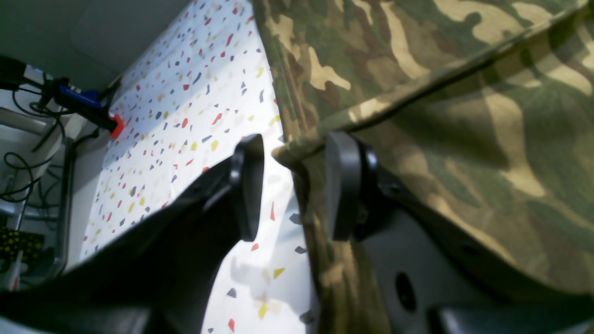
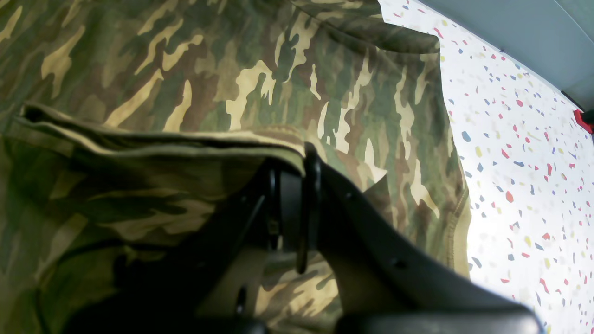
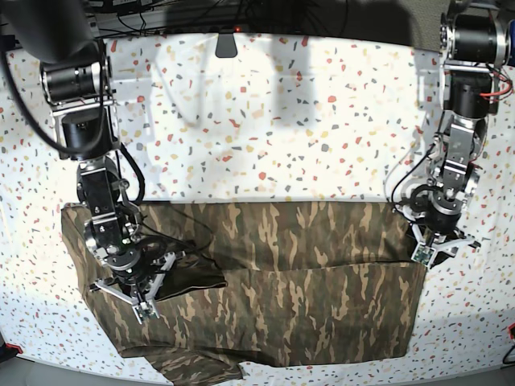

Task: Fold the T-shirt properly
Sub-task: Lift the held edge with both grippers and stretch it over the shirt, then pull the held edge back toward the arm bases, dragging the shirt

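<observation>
Right claw: on the left of the base view, the right gripper is clenched tight on a doubled edge of the T-shirt; the right wrist view shows the layered hem pinched between its jaws.
Shirt, left end: bunched and a bit ragged here, with a flap of cloth poking out toward the bottom edge.
Shirt, middle: it lies across the speckled table as a long band, and a top layer is folded over so its edge runs through the middle. One lengthwise fold looks made.
Shirt, right end: squarer and flatter, with its corner just beside the other claw.
Left claw: on the right of the base view, the left gripper is released, jaws apart, and the folded hem of the shirt sits loose in the gap between them, not pinched.
Progress: I'd call it partway there. Still to do, by my reckoning: tidy the left end and fold the band crosswise into a compact stack.
</observation>
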Robot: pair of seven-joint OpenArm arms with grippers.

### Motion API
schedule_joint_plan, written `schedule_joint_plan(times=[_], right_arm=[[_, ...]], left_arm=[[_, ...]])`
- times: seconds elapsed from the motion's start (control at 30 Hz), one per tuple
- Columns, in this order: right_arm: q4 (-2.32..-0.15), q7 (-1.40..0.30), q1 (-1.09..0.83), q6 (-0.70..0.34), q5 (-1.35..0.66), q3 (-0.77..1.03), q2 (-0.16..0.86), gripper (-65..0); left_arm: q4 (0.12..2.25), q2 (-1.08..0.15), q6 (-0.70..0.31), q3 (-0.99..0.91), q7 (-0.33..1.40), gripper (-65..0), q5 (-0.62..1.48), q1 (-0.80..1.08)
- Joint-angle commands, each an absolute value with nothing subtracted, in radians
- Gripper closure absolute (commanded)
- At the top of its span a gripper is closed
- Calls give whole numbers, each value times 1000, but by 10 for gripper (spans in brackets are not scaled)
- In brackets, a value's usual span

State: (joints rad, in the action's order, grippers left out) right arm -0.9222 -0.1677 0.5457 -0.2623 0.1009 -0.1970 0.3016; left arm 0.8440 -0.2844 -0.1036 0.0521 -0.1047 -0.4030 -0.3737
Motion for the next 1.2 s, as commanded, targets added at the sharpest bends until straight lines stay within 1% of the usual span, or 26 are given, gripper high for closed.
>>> schedule_joint_plan(times=[0.0, 0.2, 0.27, 0.47, 0.5, 0.57, 0.6, 0.63, 0.67, 0.83, 0.93, 1.0, 1.07, 1.1, 1.17], right_arm=[[-938, -138, 585, -254, 101, -191, 310, 0], [-938, -110, 601, -237, 131, -190, 310, 0], [-938, -83, 607, -231, 130, -190, 310, 0], [-938, -72, 609, -231, 131, -190, 310, 0], [-938, -50, 610, -231, 136, -190, 311, -38], [-938, 7, 609, -231, 183, -190, 310, -221], [-938, 32, 610, -231, 208, -190, 310, -291], [-938, 46, 612, -231, 226, -190, 310, -341], [-938, 46, 616, -228, 234, -190, 310, -365], [-938, 43, 643, -177, 232, -190, 308, -369], [-938, 33, 665, -175, 231, -190, 308, -369], [-938, 34, 673, -176, 178, -190, 308, -369], [-938, 9, 673, -176, 45, -190, 309, -369], [-938, -35, 673, -176, -15, -190, 311, -369], [-938, -161, 673, -176, -60, -187, 311, -369]], left_arm=[[860, -294, -86, 48, -128, -220, -399, -404], [860, -294, -86, 48, -66, -220, -301, -401], [860, -294, -86, 48, -63, -220, -302, -400], [860, -294, -86, 48, -45, -220, -302, -399], [860, -294, -86, 48, -45, -220, -302, -399], [860, -294, -86, 48, -45, -220, -302, -399], [860, -294, -86, 48, -45, -220, -302, -399], [860, -294, -86, 48, -45, -220, -302, -399], [860, -294, -86, 48, -44, -220, -302, -399], [860, -294, -86, 48, -38, -220, -302, -399], [860, -294, -86, 48, -38, -220, -301, -399], [860, -294, -86, 48, -35, -220, -286, -399], [861, -294, -86, 48, -8, -220, -174, -400], [869, -294, -86, 48, 18, -220, -101, -399], [899, -294, -86, 48, 112, -220, 31, -399]])
